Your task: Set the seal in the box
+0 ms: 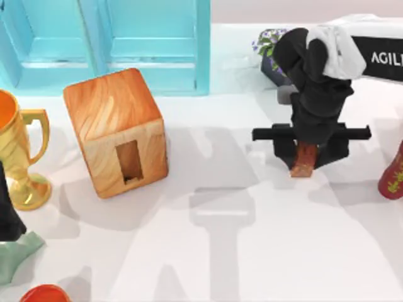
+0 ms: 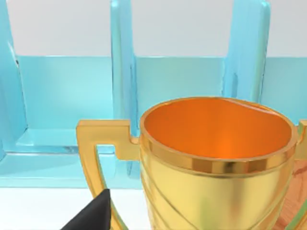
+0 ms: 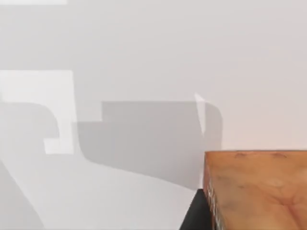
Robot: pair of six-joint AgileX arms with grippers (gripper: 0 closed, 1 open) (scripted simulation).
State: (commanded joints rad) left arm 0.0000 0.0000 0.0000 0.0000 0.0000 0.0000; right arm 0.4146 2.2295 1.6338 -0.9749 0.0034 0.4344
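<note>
The seal (image 1: 304, 159) is clamped between the fingers of your right gripper (image 1: 305, 165), at the right half of the table (image 1: 239, 251), well apart from the box (image 1: 115, 131). In the right wrist view the seal (image 3: 259, 189) appears as a reddish-brown block with one dark finger (image 3: 196, 213) against its side; whether it is off the table surface cannot be told.

Between the seal and the box the white table surface lies open, crossed only by arm shadows. The box stands at the left half, just in front of the turquoise cabinet (image 1: 126, 38). Its narrow upright hole (image 1: 129, 161) faces the near edge of the table; the interior is dark and nothing can be made out in it.

Right of your right gripper, a red vase (image 1: 393, 173) is cut off by the frame edge. A potted plant (image 1: 271, 53) is partly hidden behind the right arm.

Left of the box stands a gold trophy cup (image 1: 22, 157); the left wrist view shows its bowl (image 2: 218, 132) empty. Your left arm (image 1: 9, 220) is parked at the left edge; you cannot tell its finger state.
</note>
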